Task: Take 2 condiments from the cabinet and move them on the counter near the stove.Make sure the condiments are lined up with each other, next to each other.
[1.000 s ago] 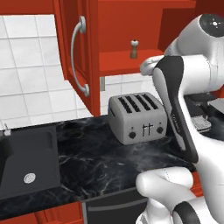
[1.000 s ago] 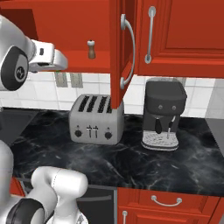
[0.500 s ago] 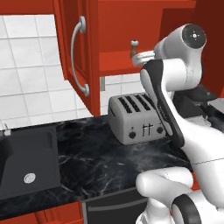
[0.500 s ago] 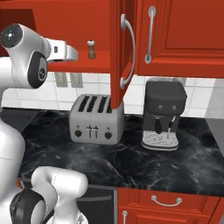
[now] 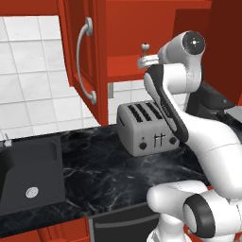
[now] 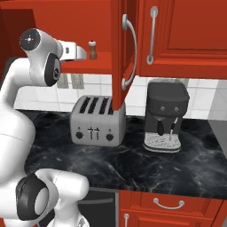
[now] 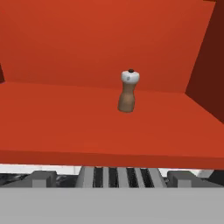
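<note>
One condiment (image 7: 128, 92), a small brown wooden mill with a pale grey top, stands upright on the red inner shelf (image 7: 87, 127) of the cabinet (image 5: 127, 28). The same condiment (image 5: 145, 48) (image 6: 92, 49) is seen from both base views. My gripper (image 7: 111, 179) (image 5: 141, 61) (image 6: 83, 54) is open at the shelf's front edge, pointed at the mill but a little short of it, with nothing between its fingers (image 7: 41, 178). The black counter (image 5: 104, 170) (image 6: 133, 164) lies below. The stove is out of view.
The open cabinet door (image 5: 82, 56) (image 6: 122, 48) with its curved silver handle hangs beside the shelf. A silver toaster (image 5: 146, 127) (image 6: 98, 120) stands on the counter right under the shelf. A dark coffee machine (image 6: 166, 115) is to its right, a black sink (image 5: 28, 175) at far left.
The arm has swung up and in toward the cabinet shelf, bringing the hand level with the mill. The jaws have stayed open.
</note>
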